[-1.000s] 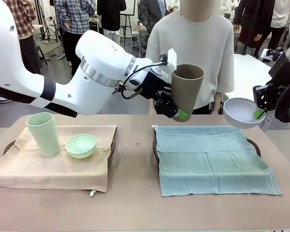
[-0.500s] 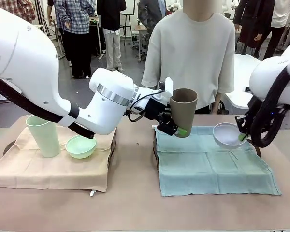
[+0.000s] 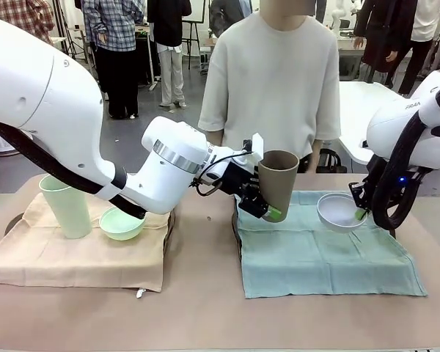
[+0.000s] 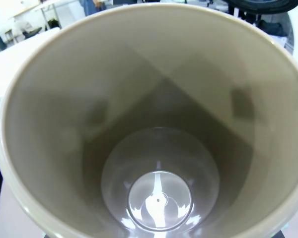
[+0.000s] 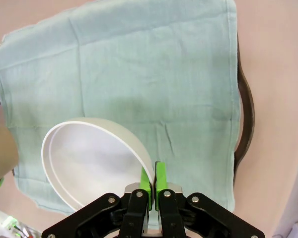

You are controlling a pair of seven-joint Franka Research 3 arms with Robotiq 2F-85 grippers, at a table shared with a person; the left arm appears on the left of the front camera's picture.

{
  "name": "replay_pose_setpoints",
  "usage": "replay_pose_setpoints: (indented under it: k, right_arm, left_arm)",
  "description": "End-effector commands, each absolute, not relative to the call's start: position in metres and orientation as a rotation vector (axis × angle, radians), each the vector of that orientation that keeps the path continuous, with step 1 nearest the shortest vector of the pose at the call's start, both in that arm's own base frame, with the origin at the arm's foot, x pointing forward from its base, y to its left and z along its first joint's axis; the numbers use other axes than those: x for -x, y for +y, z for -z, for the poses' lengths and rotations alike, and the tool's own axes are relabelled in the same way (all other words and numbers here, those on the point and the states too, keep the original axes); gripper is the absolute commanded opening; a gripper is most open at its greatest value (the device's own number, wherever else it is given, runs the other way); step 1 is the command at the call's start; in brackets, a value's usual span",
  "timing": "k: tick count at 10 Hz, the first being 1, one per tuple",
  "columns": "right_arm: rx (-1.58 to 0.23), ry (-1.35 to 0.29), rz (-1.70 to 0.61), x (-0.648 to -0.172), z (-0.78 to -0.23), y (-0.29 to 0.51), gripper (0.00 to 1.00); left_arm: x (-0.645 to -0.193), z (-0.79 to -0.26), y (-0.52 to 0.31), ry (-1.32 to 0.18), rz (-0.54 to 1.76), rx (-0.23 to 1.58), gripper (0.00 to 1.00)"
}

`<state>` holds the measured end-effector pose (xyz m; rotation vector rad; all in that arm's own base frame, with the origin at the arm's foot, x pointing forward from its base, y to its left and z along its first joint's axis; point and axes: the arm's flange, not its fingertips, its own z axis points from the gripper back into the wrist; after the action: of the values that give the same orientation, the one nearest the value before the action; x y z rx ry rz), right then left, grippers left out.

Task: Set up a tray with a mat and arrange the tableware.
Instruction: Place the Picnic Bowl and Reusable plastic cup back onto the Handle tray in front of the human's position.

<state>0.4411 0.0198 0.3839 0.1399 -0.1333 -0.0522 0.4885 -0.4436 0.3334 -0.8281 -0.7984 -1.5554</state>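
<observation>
We're looking straight down into the brown cup [image 4: 159,148], its pale rim running round nearly the whole pic w/ the open mouth toward us. Inside walls are matte grey-brown, and the round bottom sits low-centre w/ bright glare spots on it. Bg past the rim shows a white table top upper left and dark equipment upper right.

Left side of the counter [image 3: 205,308]: tall pale green plastic cup [image 3: 66,205] and small pale green round bowl [image 3: 122,222] sit on the beige cloth mat [image 3: 73,257]. Right side: teal cloth mat [image 3: 323,257] over a dark tray [image 5: 246,106], brown tall cup [image 3: 279,183] at its back-left corner, white round bowl [image 3: 339,211] farther right.
</observation>
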Motion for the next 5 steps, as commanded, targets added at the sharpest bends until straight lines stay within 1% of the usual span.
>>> replay_pose_setpoints:
  k: [1,2,5]
  right_arm:
    - [-0.140,-0.137,0.051,-0.441,-0.385,0.020,0.04]
    - [-0.140,-0.133,0.052,-0.441,-0.384,0.020,0.04]
    - [-0.170,-0.086,0.045,-0.443,-0.366,0.020,0.04]
  left_arm:
    - [-0.489,-0.338,-0.443,-0.837,1.568,0.821,0.80]
    - [-0.488,-0.333,-0.444,-0.798,1.555,0.828,0.80]
    - [-0.495,-0.314,-0.450,-0.828,1.544,0.833,0.80]
